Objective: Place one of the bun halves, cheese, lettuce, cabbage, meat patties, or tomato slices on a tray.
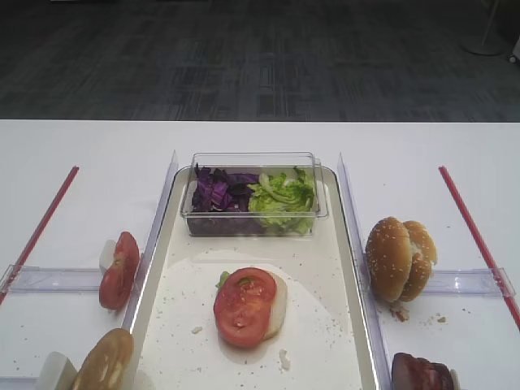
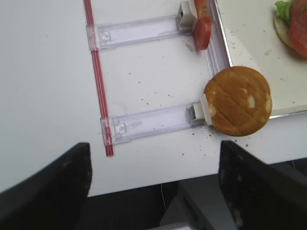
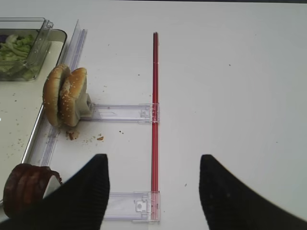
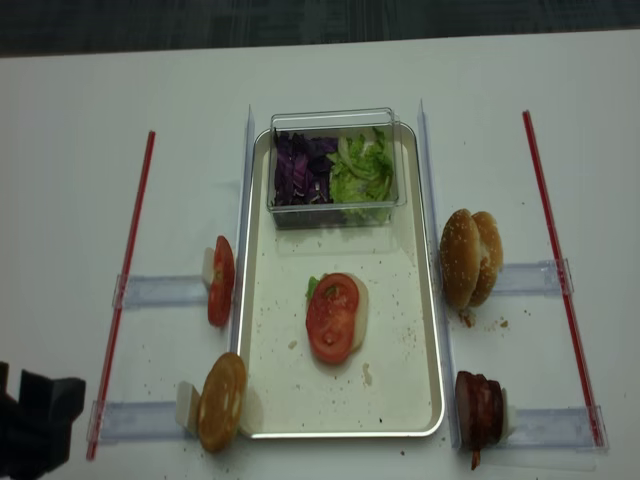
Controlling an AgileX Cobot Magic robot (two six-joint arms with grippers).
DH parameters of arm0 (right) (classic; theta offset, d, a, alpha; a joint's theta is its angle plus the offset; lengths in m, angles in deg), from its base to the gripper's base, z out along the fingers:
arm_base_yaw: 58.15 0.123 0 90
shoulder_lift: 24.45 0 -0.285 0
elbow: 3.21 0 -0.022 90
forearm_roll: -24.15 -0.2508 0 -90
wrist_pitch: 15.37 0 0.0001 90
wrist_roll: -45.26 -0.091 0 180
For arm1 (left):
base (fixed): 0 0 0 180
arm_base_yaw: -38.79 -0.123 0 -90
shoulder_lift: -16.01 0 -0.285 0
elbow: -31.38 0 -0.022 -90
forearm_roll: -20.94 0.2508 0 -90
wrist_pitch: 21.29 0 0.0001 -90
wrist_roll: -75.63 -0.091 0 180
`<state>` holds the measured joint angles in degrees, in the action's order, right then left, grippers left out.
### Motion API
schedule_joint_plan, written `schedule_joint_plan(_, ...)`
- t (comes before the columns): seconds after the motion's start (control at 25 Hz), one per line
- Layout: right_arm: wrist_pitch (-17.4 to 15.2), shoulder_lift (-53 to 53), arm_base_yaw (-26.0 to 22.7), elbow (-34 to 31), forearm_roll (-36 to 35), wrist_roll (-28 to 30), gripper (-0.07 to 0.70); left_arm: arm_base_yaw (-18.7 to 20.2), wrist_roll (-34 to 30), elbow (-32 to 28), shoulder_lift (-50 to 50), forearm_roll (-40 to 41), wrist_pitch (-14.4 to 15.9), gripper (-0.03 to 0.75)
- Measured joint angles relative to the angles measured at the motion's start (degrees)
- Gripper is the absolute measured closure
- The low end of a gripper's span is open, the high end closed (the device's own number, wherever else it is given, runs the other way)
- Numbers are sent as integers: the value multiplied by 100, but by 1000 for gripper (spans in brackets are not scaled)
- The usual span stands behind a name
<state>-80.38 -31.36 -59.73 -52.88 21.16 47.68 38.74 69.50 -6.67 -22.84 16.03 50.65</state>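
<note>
White tray has bare floor around the two stacked tomato slices for you. Your left gripper and right gripper both gape wide, holding nothing.

White table carries the tray, 2 red strips (one each side).
</note>
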Motion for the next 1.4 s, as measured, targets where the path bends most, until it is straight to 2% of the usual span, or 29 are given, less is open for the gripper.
schedule_joint_plan(0.36, 0, 0, 0, 0, 0, 10, 186, -9, 10, -855, 1300, 0, 46, 212)
schedule_joint_plan(1.0, 0, 0, 0, 0, 0, 43, 186, -9, 10, -877, 2788, 0, 47, 213)
schedule_joint_plan(1.2, 0, 0, 0, 0, 0, 33, 186, -9, 57, -877, 2921, 21, 39, 213)
schedule_joint_plan(1.4, 0, 0, 0, 0, 0, 33, 186, -9, 380, -877, 2936, 271, 39, 212)
